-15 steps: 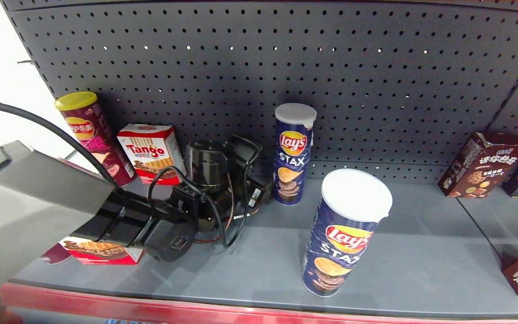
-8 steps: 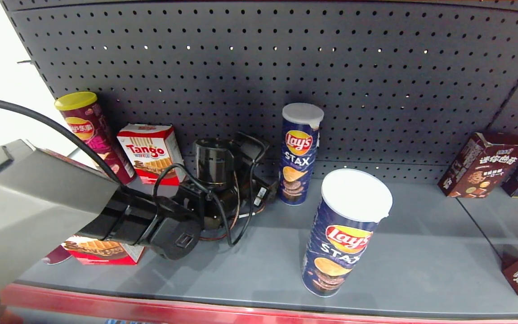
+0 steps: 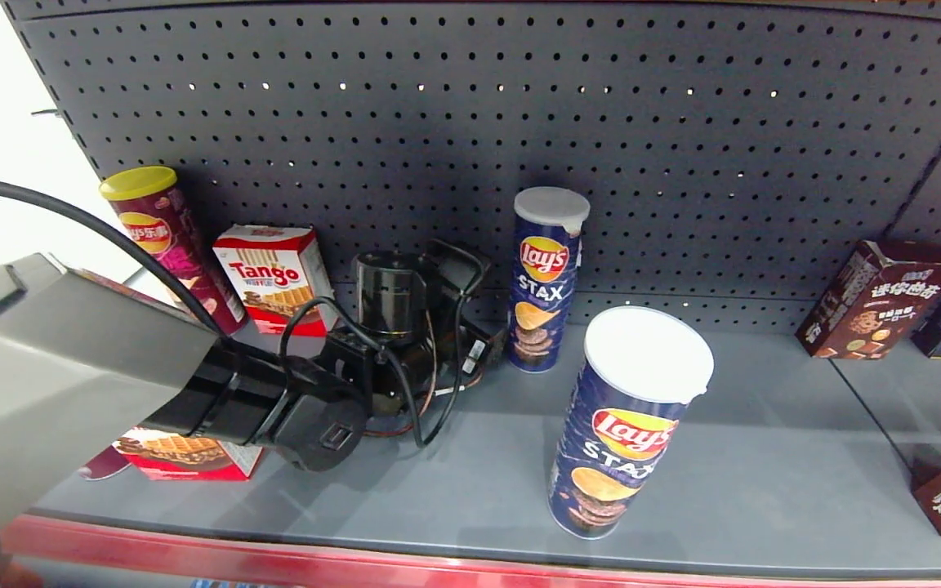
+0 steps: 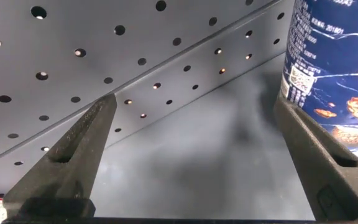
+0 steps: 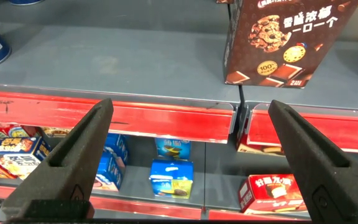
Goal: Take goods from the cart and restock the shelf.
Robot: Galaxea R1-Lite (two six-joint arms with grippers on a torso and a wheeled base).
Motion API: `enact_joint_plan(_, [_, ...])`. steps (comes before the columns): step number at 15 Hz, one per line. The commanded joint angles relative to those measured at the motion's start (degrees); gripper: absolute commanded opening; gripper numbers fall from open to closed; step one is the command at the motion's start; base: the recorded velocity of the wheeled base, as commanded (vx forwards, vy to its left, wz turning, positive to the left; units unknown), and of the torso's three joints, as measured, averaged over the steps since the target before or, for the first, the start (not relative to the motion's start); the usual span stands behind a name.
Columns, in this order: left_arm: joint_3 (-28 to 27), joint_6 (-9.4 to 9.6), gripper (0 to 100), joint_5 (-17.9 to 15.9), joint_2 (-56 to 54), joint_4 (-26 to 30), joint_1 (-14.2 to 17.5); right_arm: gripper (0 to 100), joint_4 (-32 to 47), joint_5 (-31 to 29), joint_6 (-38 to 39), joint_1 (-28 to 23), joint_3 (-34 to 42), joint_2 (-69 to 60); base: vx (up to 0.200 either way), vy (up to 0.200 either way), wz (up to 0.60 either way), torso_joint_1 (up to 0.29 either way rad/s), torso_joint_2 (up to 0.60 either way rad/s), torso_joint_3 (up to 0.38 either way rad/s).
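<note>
Blue back can [image 3: 546,282]: stands on the grey shelf [image 3: 764,474] close to the pegboard wall [image 3: 470,106], near the middle of the bay.
Can's axis: the long axis is vertical, with the white lid up and the printed front facing out toward the shelf's edge.
Left gripper [image 4: 194,102]: sits at the foot of the back can, on its left side. Its fingers are spread wide, with only bare shelf and pegboard between them. In the left wrist view the can [image 4: 334,62] rises just past one finger; I cannot tell whether that finger touches it.
Left arm [image 3: 274,400]: reaches in from the left front corner, low and nearly level over the shelf. The wrist is turned toward the back can and cables loop around it.
Front can [image 3: 626,425]: the same blue kind, upright with its white lid up. It is nearer the shelf's edge, to the right of the back can and well apart from the left gripper.
Maroon can [image 3: 168,249]: has a yellow lid and stands upright against the pegboard at the far left.
Wafer box [image 3: 274,278]: red and white, upright, just right of the maroon can.
Second wafer box [image 3: 185,457]: red and white, upright, partly hidden by the left arm near the front edge.
Brown boxes [image 3: 875,298]: stand at the right end.
Right gripper [image 5: 191,107]: fingers wide apart and empty, in front of the red shelf edge [image 5: 166,115]. A brown biscuit box [image 5: 278,40] stands above that edge and blue packs [image 5: 173,177] lie on the level below.
</note>
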Motion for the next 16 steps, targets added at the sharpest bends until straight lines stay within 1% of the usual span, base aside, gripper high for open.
enact_joint_plan(1, [0.0,0.03,100,0.0,0.0,0.0,0.0,100,0.0,0.0,0.0,0.0,0.0,0.1,0.000,0.000,0.00,0.000,0.00,0.000])
enact_joint_plan(7, [1.2,0.03,100,0.1,-1.7,-0.5,-0.1,100,0.1,0.0,0.0,0.0,0.0,0.1,0.000,0.000,0.00,0.000,0.00,0.000])
enact_joint_plan(8, [3.9,0.12,100,0.2,-4.1,-0.7,-0.3,100,0.0,0.0,0.0,0.0,0.0,0.1,0.000,0.000,0.00,0.000,0.00,0.000])
enact_joint_plan(10, [7.1,-0.06,100,0.4,-7.0,-1.8,-1.6,100,0.0,0.0,0.0,-0.1,0.0,0.1,0.000,0.000,0.00,0.000,0.00,0.000])
enact_joint_plan(11, [9.4,-1.11,100,2.8,-10.6,-2.8,-3.3,100,0.0,0.0,0.0,0.0,0.0,0.1,0.000,0.000,0.00,0.000,0.00,0.000])
enact_joint_plan(12, [10.7,-1.38,100,4.2,-13.3,-3.4,-4.1,100,0.0,0.0,0.0,0.0,0.0,0.1,0.000,0.000,0.00,0.000,0.00,0.000])
enact_joint_plan(13, [13.1,-1.38,100,4.6,-16.5,-3.8,-4.9,100,0.0,0.0,0.0,0.0,0.0,0.1,0.000,0.000,0.00,0.000,0.00,0.000])
enact_joint_plan(15, [18.3,-1.29,100,5.5,-23.0,-3.7,-7.8,100,0.0,0.0,0.0,0.0,0.0,0.1,0.000,0.000,0.00,0.000,0.00,0.000])
enact_joint_plan(16, [20.7,-1.29,100,7.4,-25.2,-3.8,-8.7,100,0.0,0.0,0.0,0.0,0.0,0.1,0.000,0.000,0.00,0.000,0.00,0.000])
